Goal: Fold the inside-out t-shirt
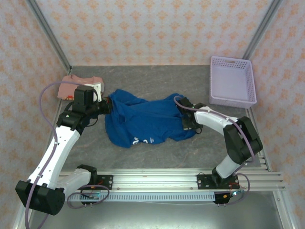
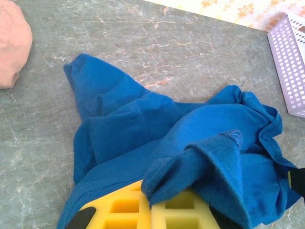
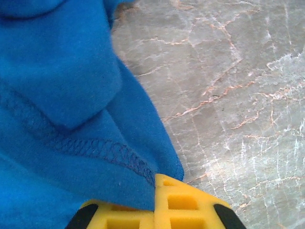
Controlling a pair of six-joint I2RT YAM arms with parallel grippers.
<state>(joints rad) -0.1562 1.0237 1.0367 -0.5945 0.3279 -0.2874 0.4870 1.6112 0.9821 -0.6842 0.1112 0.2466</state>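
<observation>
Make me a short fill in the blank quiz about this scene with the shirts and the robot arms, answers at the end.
1. The t-shirt crumpled on the table is ___.
2. The left end effector and the right end effector are both ___ on that t-shirt.
3. The lavender basket sits at the table's far ___ corner.
4. The other shirt, at the far left corner, is ___.
Missing words: blue, shut, right, pink.

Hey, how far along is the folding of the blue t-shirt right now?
Early stage. Done: the left claw and right claw are each shut on fabric of the t-shirt, at opposite ends. In hand: the shirt lies bunched and wrinkled between them on the table. Left: spreading it flat and every fold; none is made yet.
</observation>
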